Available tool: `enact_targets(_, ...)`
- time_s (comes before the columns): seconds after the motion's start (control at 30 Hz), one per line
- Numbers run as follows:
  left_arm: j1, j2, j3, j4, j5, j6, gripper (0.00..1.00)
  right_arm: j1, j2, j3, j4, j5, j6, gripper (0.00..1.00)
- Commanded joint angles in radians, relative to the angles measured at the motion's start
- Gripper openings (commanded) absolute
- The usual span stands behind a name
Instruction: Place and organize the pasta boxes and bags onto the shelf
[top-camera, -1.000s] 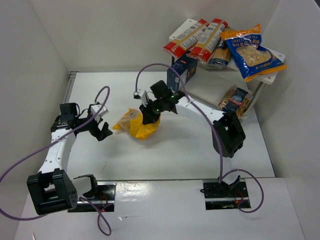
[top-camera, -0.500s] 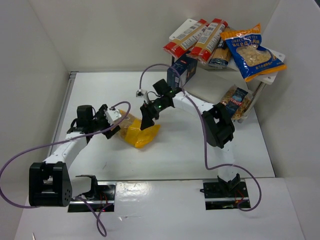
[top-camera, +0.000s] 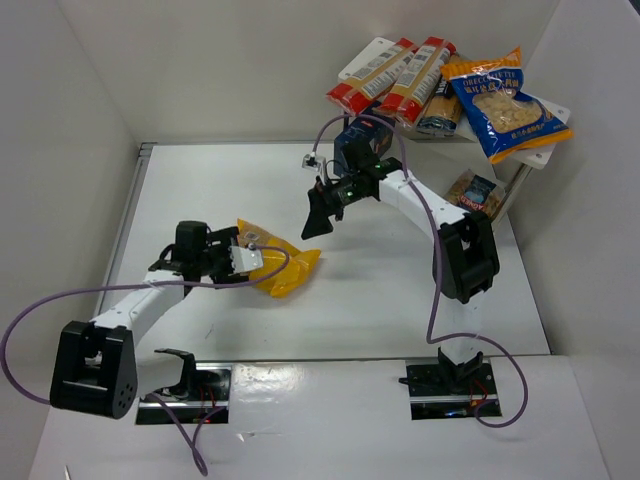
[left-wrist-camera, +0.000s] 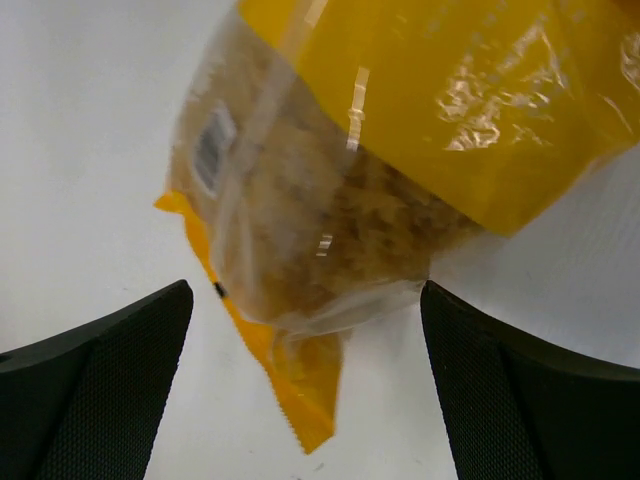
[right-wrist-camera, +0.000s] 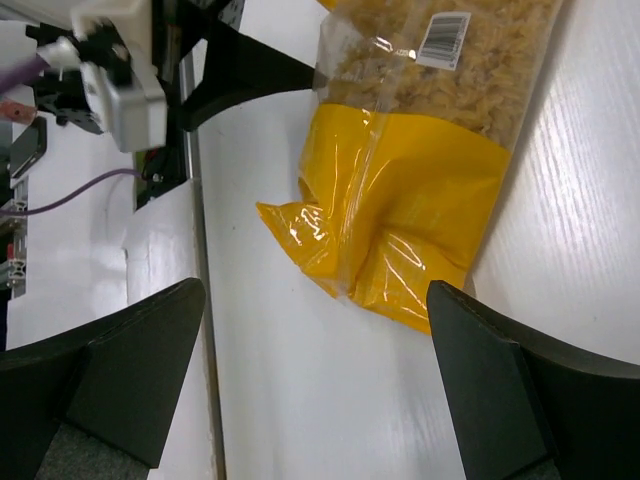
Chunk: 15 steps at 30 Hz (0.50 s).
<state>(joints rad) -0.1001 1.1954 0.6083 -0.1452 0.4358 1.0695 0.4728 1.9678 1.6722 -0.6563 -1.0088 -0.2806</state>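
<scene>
At the yellow bag (top-camera: 285, 272), left hand (left-wrist-camera: 305, 292) gapes empty.

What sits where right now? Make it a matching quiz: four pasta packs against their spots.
Packs:
A. yellow bag
B. blue-and-orange bag
C. small clear bag
D. red-and-cream boxes

Spots:
1. lower tier of the shelf
2. lying on the table
3. top board, right end in the overhead view
4. top board, left end in the overhead view

Pairs: A-2, B-3, C-1, D-4
</scene>
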Motion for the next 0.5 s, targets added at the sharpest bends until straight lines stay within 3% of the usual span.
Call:
enact_targets(0.0,-0.041,-0.013,-0.094,0.047,-0.115,0.154,1.00,0.009,-0.057,-0.040,-0.022,0.016,-0.032,1.00)
enact_targets(0.2,-0.107,-0.002,-0.238,0.370,-0.232,0.231,1.00,0.009,-0.057,-0.014,-0.022,0.036,-0.042,1.00)
enact_targets(0.47,-0.154,0.039,-0.214,0.446,-0.241,0.198,1.00,0.018,-0.047,0.006,-0.042,0.036,-0.051,1.00)
